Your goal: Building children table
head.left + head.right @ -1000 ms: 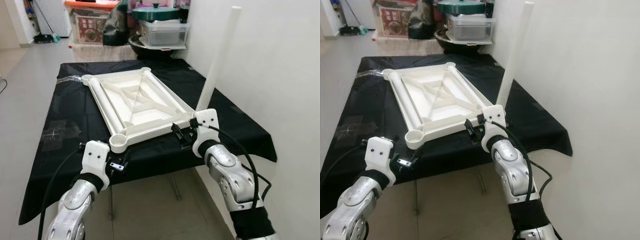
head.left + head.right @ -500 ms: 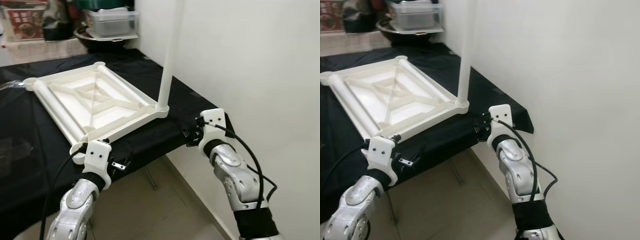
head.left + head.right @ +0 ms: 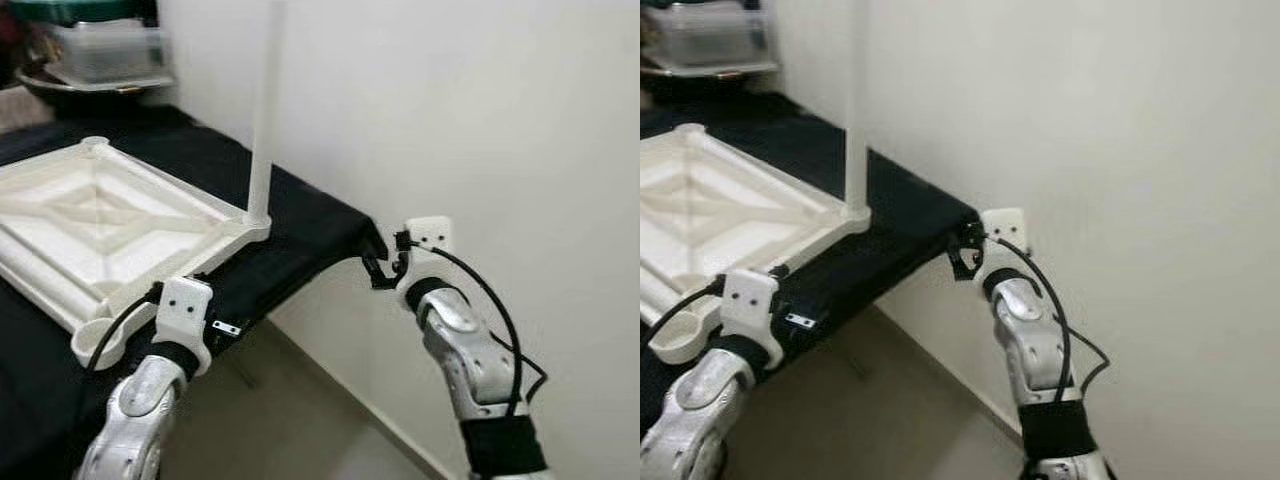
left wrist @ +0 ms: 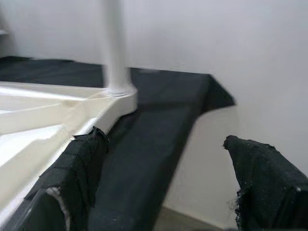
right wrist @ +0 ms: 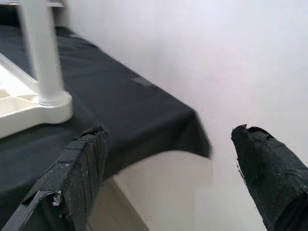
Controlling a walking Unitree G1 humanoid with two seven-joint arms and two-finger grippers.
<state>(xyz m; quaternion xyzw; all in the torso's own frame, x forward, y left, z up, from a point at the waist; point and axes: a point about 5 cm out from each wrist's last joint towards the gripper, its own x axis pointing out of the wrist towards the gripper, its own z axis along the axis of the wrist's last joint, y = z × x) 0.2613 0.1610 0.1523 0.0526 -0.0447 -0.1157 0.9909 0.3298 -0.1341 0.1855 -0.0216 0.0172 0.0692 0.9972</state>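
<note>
The white plastic tabletop lies upside down on a table draped in black cloth. One white leg stands upright in its corner socket, close to the wall. An empty round socket shows at the nearest corner. My left gripper hovers open at the table's front edge, just below the tabletop, holding nothing; its fingers stand wide apart. My right gripper is open and empty beside the cloth's hanging corner, right of the leg, with its fingers spread.
A white wall runs along the table's right side, very near my right arm. Plastic storage boxes and a dark basin stand behind the table. Tiled floor lies below the front edge.
The view has swung to the right. The leg, tilted with my right gripper at its base a second ago, now stands upright in the socket; the right gripper has drawn away to the right.
</note>
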